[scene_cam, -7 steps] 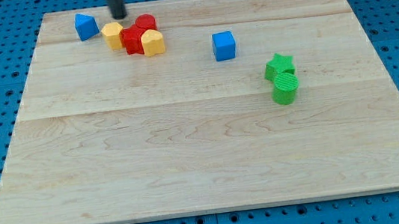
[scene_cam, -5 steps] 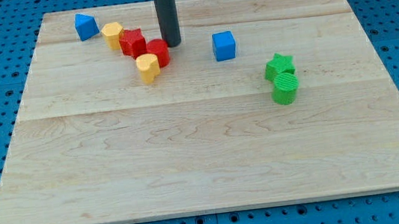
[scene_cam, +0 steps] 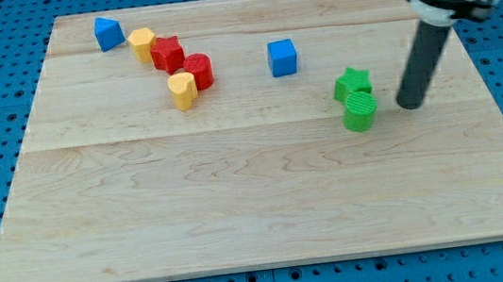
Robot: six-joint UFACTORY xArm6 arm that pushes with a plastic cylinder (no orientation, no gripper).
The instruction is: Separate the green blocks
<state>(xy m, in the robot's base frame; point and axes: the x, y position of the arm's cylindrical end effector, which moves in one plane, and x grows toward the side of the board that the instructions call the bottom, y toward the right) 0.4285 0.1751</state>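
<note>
A green star block (scene_cam: 352, 83) and a green cylinder block (scene_cam: 359, 111) sit touching each other on the wooden board (scene_cam: 239, 199), at the view's right of centre; the cylinder lies just below the star. My tip (scene_cam: 410, 103) rests on the board a short way to the right of the green cylinder, apart from it. The dark rod rises from there toward the view's top right.
A blue cube (scene_cam: 283, 58) lies up and left of the green pair. At the upper left sit a blue wedge-like block (scene_cam: 107, 32), a yellow block (scene_cam: 142, 44), a red star (scene_cam: 167, 54), a red cylinder (scene_cam: 198, 71) and a yellow block (scene_cam: 183, 89).
My tip has swept from the red and yellow cluster at the upper left across to the right of the green cylinder. The cluster was shoved apart on the way. The green blocks have not moved.
</note>
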